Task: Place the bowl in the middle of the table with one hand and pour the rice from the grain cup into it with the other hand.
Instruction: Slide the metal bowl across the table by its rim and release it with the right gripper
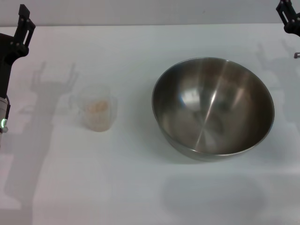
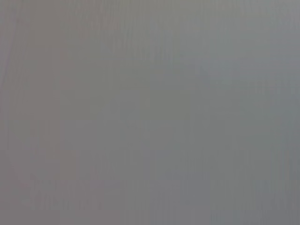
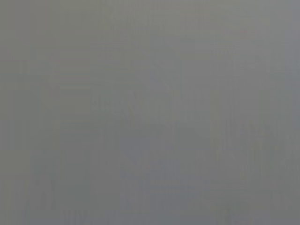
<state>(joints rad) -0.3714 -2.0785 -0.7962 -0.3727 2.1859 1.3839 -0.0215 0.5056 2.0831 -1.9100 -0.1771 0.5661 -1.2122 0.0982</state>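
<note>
While both arms are sitting at the far corners, the bowl [image 1: 213, 108] is resting upright on the white worktop [image 1: 140, 187], right of centre in the head view, shiny inside and holding nothing visible. Grain cup [image 1: 96, 111] is standing upright on the worktop left of the bowl, well apart from it, not touching. Rice [image 1: 97, 107] is sitting inside the cup as a small pale beige heap, seen through the clear wall. No readable labels or writing are showing on either container. Left claw [image 1: 22, 26] is hanging at the far left edge, behind and to the left of the cup, well apart from it; its fingers are parted, and it is gripping nothing. Right claw [image 1: 288, 16] is only partly showing at the far right corner, behind and right of the bowl, clear of its rim; it is open too. Both wrist views are showing flat grey only, nothing identifiable.
</note>
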